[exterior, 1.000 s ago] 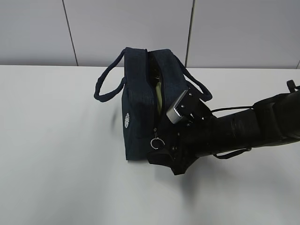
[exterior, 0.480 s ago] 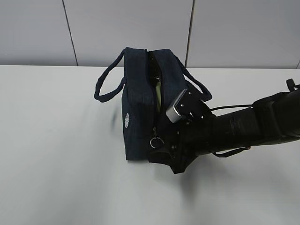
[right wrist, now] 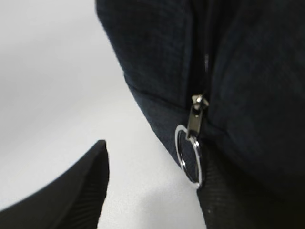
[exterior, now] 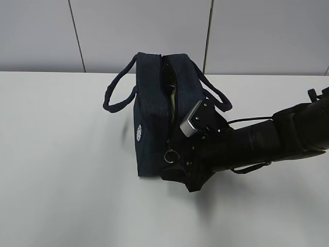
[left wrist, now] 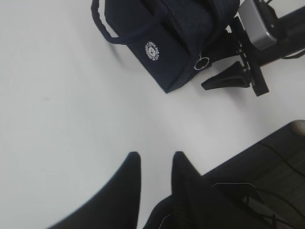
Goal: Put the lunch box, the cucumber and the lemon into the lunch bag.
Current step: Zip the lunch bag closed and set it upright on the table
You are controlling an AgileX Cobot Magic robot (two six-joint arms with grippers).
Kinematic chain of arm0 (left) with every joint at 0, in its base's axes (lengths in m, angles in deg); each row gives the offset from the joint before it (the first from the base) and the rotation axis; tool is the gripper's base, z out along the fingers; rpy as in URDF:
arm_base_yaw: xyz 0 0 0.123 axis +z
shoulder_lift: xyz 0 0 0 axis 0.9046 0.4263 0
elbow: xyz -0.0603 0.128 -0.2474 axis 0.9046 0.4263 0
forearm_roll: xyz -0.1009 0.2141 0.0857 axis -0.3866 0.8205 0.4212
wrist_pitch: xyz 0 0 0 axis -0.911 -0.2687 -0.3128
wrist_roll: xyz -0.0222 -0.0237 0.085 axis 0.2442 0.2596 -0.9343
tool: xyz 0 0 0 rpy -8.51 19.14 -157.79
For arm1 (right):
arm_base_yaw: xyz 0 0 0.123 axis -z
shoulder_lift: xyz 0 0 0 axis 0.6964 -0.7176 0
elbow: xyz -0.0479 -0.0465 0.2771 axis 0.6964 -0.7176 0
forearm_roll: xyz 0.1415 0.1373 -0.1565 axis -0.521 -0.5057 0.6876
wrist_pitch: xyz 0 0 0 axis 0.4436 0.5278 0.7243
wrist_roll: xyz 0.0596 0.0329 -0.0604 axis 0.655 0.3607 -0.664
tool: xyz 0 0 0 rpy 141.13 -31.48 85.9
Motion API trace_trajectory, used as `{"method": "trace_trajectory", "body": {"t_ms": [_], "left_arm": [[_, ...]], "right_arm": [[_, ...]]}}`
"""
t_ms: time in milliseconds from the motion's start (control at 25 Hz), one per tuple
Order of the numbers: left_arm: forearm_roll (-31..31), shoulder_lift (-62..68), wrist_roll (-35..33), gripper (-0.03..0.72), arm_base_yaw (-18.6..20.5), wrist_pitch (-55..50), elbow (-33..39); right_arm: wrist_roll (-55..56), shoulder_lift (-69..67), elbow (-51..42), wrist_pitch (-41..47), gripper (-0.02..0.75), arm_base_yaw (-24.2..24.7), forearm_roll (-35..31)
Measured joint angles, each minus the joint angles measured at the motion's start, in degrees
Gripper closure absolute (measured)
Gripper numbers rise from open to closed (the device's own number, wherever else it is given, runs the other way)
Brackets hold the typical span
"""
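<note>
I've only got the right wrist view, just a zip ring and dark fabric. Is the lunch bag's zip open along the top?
Observer: Yes. In the exterior view the lunch bag gapes along its top, and a pale green sliver shows inside.
Operator: Anything lying loose on the table?
Observer: No loose item shows on the table in the exterior or left wrist view. What else is inside the bag, I cannot tell.
Operator: Where's the left gripper?
Observer: The left gripper hangs open above the table, well clear of the bag, holding nothing.
</note>
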Motion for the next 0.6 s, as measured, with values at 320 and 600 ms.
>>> {"method": "trace_trajectory", "body": {"t_ms": [320, 600], "left_arm": [[-0.1, 0.0, 0.0, 0.544, 0.0, 0.0, 0.0], [-0.1, 0.0, 0.0, 0.544, 0.0, 0.0, 0.0]], "right_arm": [[0.0, 0.0, 0.1, 0.0, 0.346, 0.0, 0.0], [-0.1, -0.3, 0.1, 0.0, 0.467, 0.0, 0.0]]}}
